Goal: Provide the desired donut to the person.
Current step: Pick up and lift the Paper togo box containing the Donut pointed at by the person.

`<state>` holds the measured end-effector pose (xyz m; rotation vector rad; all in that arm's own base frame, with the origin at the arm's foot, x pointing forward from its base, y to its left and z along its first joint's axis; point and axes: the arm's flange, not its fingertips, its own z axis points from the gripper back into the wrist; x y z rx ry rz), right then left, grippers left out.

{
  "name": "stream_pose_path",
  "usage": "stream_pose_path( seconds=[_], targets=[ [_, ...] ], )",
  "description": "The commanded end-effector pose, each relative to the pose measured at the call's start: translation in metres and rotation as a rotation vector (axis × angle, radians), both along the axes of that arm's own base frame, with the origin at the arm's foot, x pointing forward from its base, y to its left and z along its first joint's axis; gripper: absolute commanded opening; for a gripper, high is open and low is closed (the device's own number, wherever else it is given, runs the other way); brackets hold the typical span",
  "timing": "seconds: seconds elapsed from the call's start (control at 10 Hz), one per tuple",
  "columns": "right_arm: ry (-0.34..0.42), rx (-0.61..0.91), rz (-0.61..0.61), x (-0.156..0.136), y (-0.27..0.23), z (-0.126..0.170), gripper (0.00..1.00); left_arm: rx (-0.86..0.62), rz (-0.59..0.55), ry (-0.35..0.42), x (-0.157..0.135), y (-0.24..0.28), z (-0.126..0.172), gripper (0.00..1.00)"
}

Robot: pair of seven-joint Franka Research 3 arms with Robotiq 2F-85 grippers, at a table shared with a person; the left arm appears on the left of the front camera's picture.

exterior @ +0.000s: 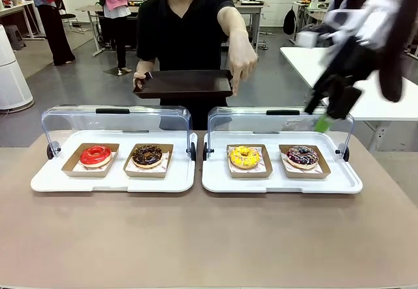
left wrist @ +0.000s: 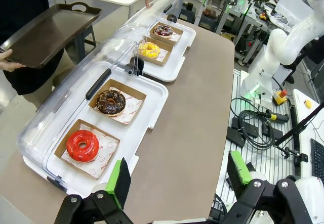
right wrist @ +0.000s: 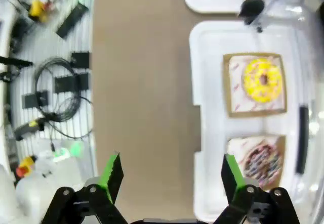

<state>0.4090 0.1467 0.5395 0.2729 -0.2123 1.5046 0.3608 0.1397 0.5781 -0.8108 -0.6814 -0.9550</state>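
Right pincer, wide and empty, is poised above the right display case; left pincer is likewise wide. The yellow donut, apparently indicated by the person's hand, is judged soft and sticky-glazed. Its cardboard tray is better gripped by the rim.

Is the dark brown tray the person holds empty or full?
Empty. The dark brown rectangular tray shows a bare inside in the left wrist view.

The left tool hangs with jaws wide apart; the right tool, blurred, tilts downward, jaws likewise spread.
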Motion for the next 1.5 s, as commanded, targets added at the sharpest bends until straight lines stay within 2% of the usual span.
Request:
stream_pose_path(
  seconds=[0.0, 0.1, 0.3, 0.5, 0.6, 1.4],
  targets=[
    [-0.056, -0.108, 0.012, 0.031, 0.018, -0.034, 1.00, -0.007, -0.005, -0.001, -0.001, 0.002, 0.002, 1.00],
    [-0.055, -0.145, 0.024, 0.041, 0.033, -0.048, 1.00, -0.007, -0.005, -0.001, -0.001, 0.002, 0.002, 1.00],
    [-0.060, -0.148, 0.034, 0.040, 0.038, -0.052, 1.00, -0.007, -0.005, -0.001, -0.001, 0.002, 0.002, 1.00],
    [-0.022, -0.123, 0.043, 0.034, 0.035, -0.047, 1.00, -0.007, -0.005, -0.001, -0.001, 0.002, 0.002, 1.00],
    [-0.053, -0.136, 0.056, 0.042, 0.037, -0.062, 1.00, -0.007, -0.005, -0.001, -0.001, 0.002, 0.002, 1.00],
    [-0.041, -0.131, 0.060, 0.041, 0.036, -0.059, 1.00, -0.007, -0.005, -0.001, -0.001, 0.002, 0.002, 1.00]
  ],
)
